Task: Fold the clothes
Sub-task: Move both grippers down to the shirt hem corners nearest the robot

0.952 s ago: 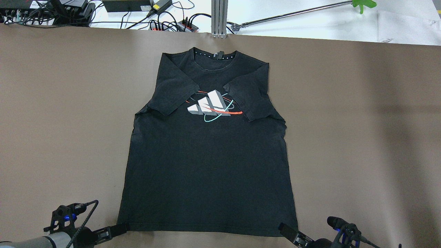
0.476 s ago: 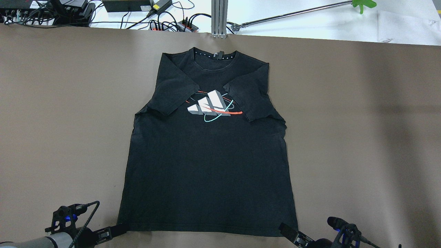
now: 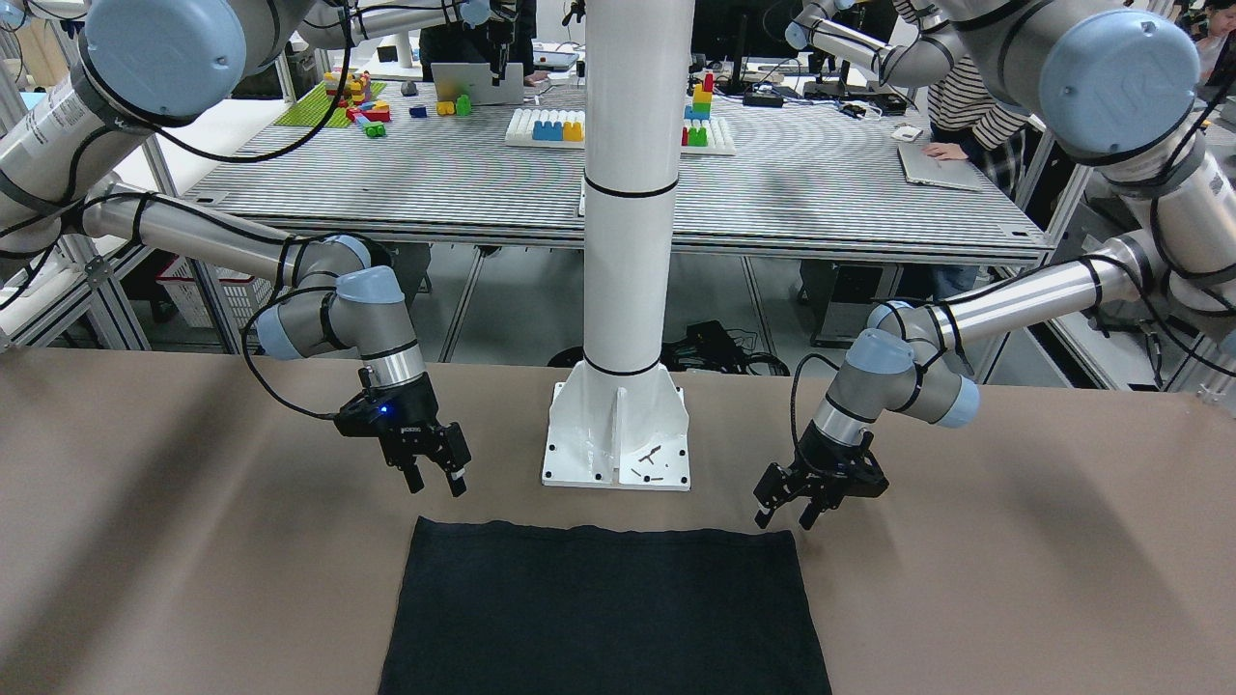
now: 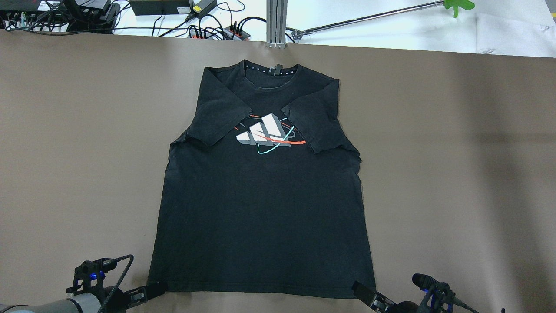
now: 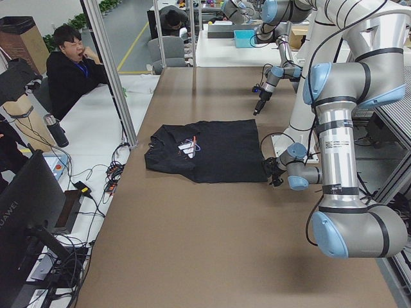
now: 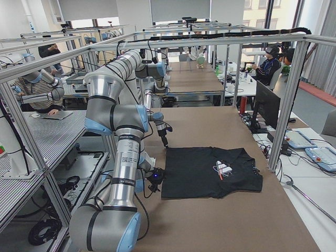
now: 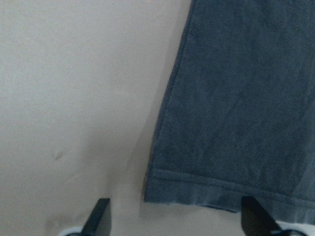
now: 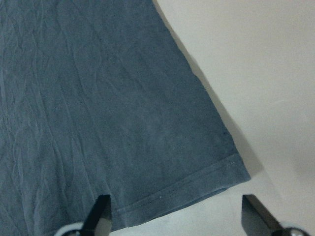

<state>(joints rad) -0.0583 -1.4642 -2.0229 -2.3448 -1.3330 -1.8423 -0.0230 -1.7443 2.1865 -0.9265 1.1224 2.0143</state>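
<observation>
**A:** A brown-covered table (image 4: 65, 152) fills the workcell, with cables and power strips (image 4: 238, 33) past its far edge. What's on it?

**B:** One black T-shirt (image 4: 260, 217), flat and face up in the middle of the table. Its collar (image 4: 271, 69) points at the far edge. Its hem (image 4: 260, 289) runs along the robot's edge, near the white pedestal (image 3: 618, 434).

**A:** And the sleeves?

**B:** The short sleeves (image 4: 217, 117) are both folded inward over the chest. Their cuffs end on either side of the white, red and teal logo print (image 4: 267, 132).

**A:** Where's the left gripper (image 3: 784, 519)?

**B:** Low over the table at the hem corner on the robot's left, just on the robot's side of the cloth. It's spread wide. Its wrist view shows the black fingertips (image 7: 98, 219) far apart, with the hem corner lying between them and nothing pinched.

**A:** And the right gripper (image 3: 436, 483)?

**B:** At the other hem corner, also splayed wide and holding nothing. From the front it looks raised off the table and short of the cloth. Its wrist camera looks down on the stitched hem and the corner.

**A:** Is either one touching the shirt?

**B:** I can't tell for the left, which is very near the cloth. The right looks clear of it.

**A:** Anyone about?

**B:** An operator (image 5: 74, 70) sits beyond the far edge, a hand at his face
</observation>
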